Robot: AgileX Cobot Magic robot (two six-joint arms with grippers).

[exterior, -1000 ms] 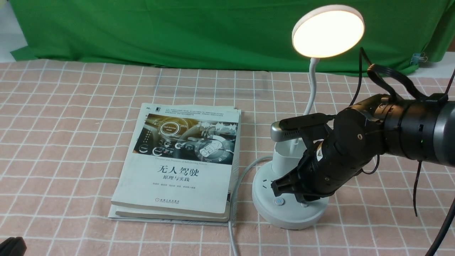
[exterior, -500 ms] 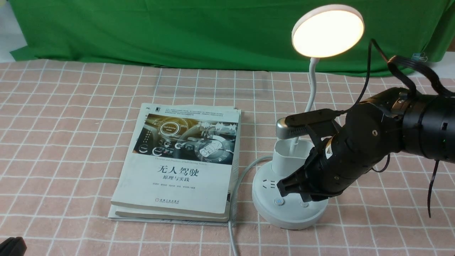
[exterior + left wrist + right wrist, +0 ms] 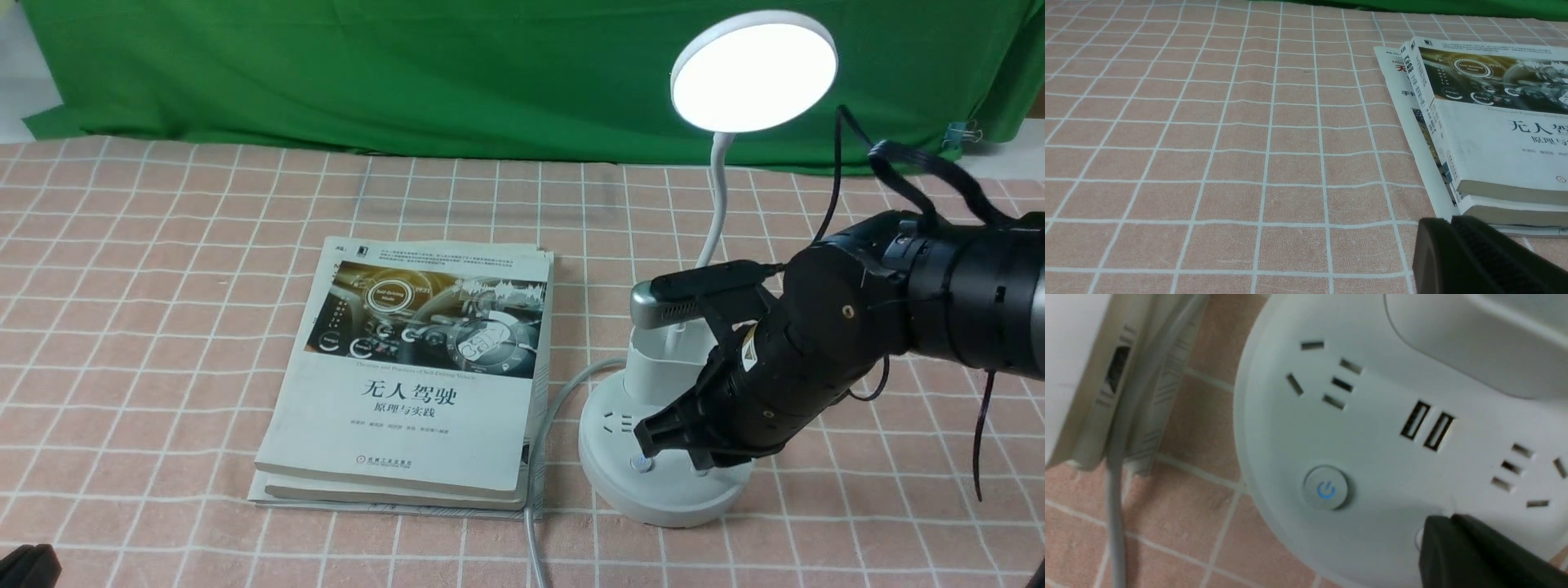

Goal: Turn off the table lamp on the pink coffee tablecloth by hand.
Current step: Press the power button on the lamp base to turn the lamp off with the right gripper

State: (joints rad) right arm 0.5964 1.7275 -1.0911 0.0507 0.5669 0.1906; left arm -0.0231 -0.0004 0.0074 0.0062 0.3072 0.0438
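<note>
The white table lamp stands on the pink coffee tablecloth (image 3: 163,327) at the right. Its round disc head (image 3: 753,72) shows bright white. Its round base (image 3: 653,498) has sockets and a button with a blue power sign (image 3: 642,465), also seen in the right wrist view (image 3: 1326,488). My right gripper (image 3: 695,464) is shut, its tips pressed down on the base beside that button. In the right wrist view the right gripper (image 3: 1447,518) covers most of a second button. My left gripper (image 3: 1449,220) is shut and empty, low over the cloth near the books.
A stack of books (image 3: 416,367) lies left of the lamp base, with the lamp's grey cable (image 3: 535,523) running along its right edge toward me. A green backdrop cloth (image 3: 408,73) hangs behind the table. The lamp's square cup holder (image 3: 661,363) stands behind my right gripper.
The lamp head has gone from warm yellow to bright white. My right gripper rose slightly, then came back down onto the base beside the blue power button.
</note>
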